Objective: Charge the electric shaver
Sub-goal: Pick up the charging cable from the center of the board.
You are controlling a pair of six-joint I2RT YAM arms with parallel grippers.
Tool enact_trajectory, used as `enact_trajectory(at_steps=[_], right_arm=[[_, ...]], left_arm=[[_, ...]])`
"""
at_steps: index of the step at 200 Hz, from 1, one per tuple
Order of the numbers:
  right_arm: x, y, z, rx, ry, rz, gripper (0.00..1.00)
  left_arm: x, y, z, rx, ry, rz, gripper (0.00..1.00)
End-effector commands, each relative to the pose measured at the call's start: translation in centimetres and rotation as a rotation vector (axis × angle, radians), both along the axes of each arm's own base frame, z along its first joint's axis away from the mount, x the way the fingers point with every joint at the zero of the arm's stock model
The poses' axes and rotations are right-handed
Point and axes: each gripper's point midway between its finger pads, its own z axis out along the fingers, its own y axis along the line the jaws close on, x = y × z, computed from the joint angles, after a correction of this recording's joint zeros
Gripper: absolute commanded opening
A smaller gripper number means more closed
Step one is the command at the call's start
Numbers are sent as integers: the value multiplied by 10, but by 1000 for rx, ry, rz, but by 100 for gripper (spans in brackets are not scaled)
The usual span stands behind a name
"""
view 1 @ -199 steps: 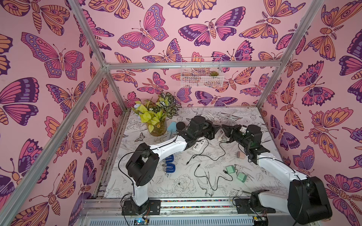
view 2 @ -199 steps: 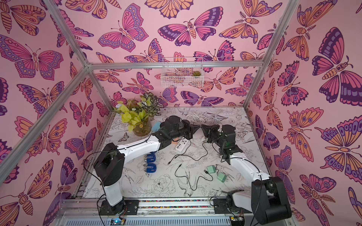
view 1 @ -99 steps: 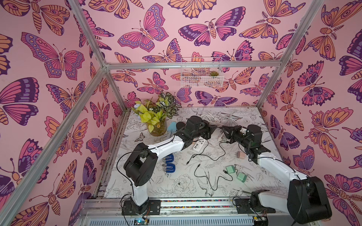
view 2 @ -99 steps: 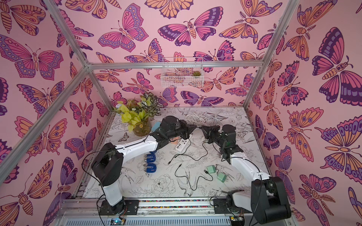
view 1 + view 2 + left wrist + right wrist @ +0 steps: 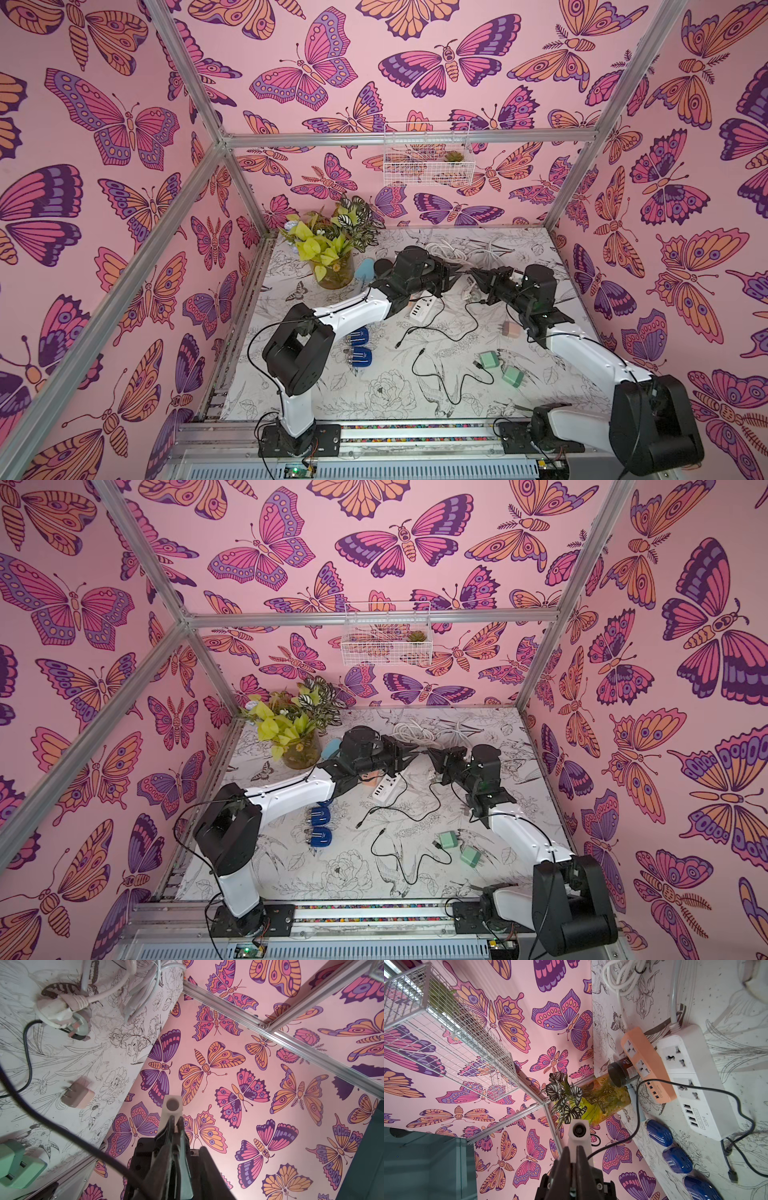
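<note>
Both top views: left gripper (image 5: pixel 455 271) and right gripper (image 5: pixel 478 276) are nose to nose, just past the white power strip (image 5: pixel 422 309). You have open tabletop (image 5: pixel 374 399) toward the front rail. The light-blue shaver (image 5: pixel 365 269) lies beside the vase (image 5: pixel 334 276).

Left wrist: jaws sit close together; you can't tell if they're parted.

Right wrist: jaws closed. The black cable (image 5: pixel 636 1105) runs up to them; whether it's gripped is unclear.

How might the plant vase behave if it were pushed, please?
The vase stands tall with leaves spreading above it, so it may tip rather than slide. It looks like smooth glass: probably slippery and breakable.
</note>
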Motion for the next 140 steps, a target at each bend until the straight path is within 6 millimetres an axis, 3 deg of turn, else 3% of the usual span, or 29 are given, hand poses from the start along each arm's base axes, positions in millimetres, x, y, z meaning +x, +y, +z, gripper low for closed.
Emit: enact_trajectory(at_steps=[1, 70, 140], right_arm=[[7, 1, 19, 11, -32, -6, 0], [7, 5, 18, 25, -27, 6, 0], [10, 6, 20, 28, -35, 11, 0]], left_arm=[[-2, -7, 12, -21, -51, -44, 29], [1, -22, 11, -40, -55, -81, 25], [-1, -25, 8, -39, -47, -97, 21]])
